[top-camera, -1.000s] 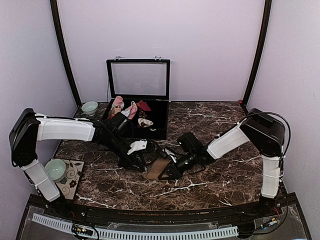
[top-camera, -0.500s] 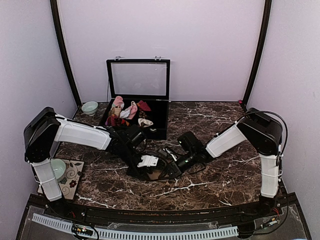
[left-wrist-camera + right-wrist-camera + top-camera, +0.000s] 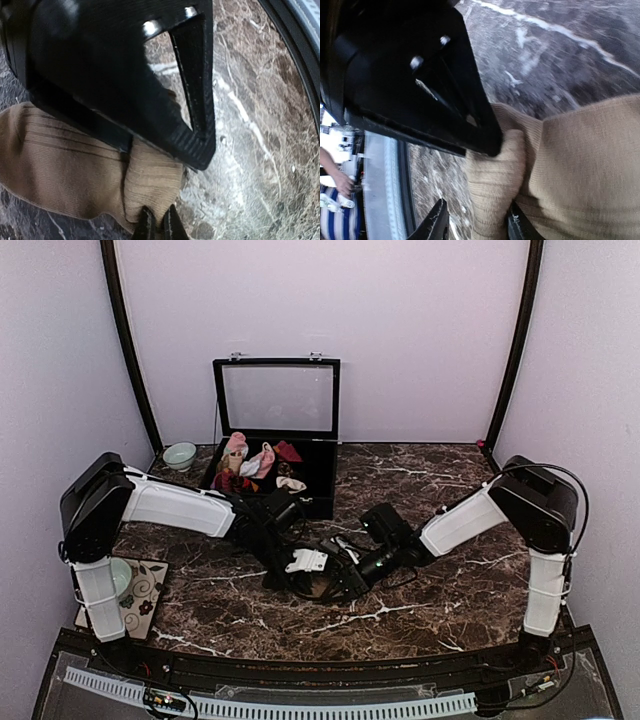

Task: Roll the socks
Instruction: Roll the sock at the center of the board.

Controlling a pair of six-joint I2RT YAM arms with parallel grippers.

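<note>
One tan sock [image 3: 75,160] lay mid-worktop [image 3: 450,610] toward the front edge; I saw my left pincer [image 3: 159,225] clamped on its cuff and my right pincer [image 3: 476,222] open, straddling a fold.

Tan sock [image 3: 65,165] cropped, L edge

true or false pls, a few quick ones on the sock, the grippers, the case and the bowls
1. The tan sock lies on the marble table. True.
2. The left gripper is pinched shut on a fold of it. True.
3. The right gripper is shut on nothing. False: its jaws stand apart around a sock fold.
4. The display case has its lid closed. False: the lid stands open.
5. Both bowls are inside the case. False: one green bowl sits beside it, the other on a patterned mat.
</note>
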